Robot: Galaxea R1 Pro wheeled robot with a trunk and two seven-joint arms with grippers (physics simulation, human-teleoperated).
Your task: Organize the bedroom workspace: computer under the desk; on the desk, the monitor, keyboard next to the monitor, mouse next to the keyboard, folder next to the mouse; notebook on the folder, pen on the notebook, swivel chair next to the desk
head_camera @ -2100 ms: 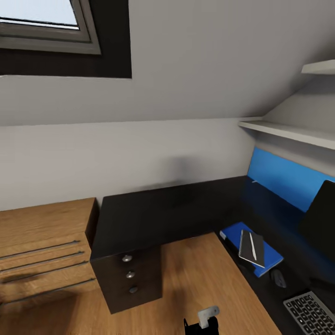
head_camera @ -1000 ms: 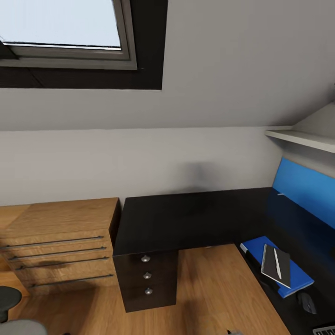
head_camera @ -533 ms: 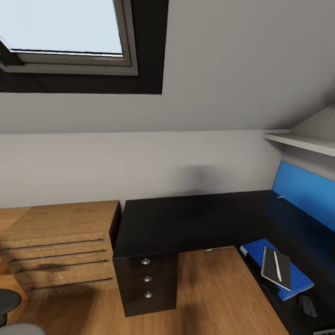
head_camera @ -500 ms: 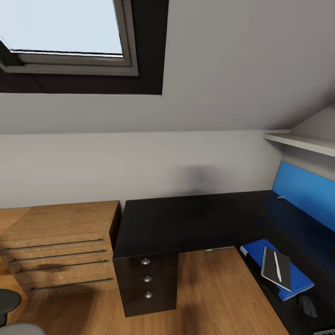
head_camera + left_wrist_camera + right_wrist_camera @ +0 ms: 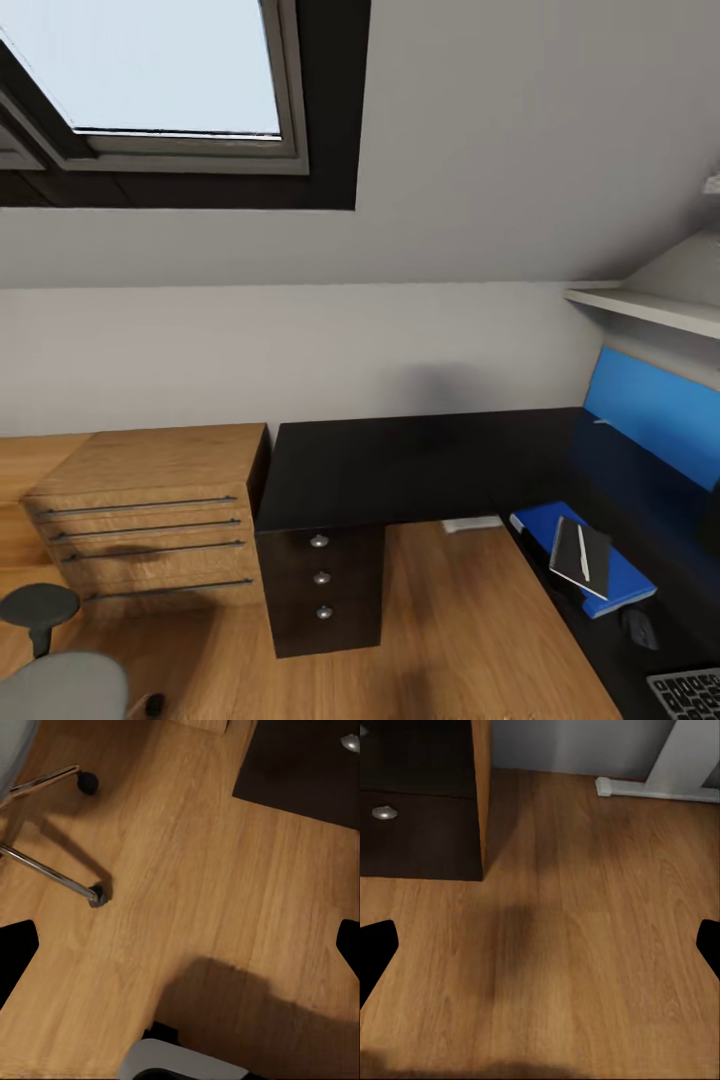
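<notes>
While both grippers' fingers stand spread, a flat blue folder [image 5: 590, 560] lies on the glossy black desk [image 5: 400, 470].

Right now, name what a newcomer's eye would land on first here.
The bright skylight at upper left of the head view draws the eye first. Next comes the blue folder on the black desk at right, with a dark notebook and white pen stacked on it.

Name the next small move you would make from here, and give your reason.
Probably turn toward the swivel chair, at the head view's lower left, apart from the desk. The folder, notebook and pen already lie stacked on the desk, so the chair looks unplaced.
</notes>
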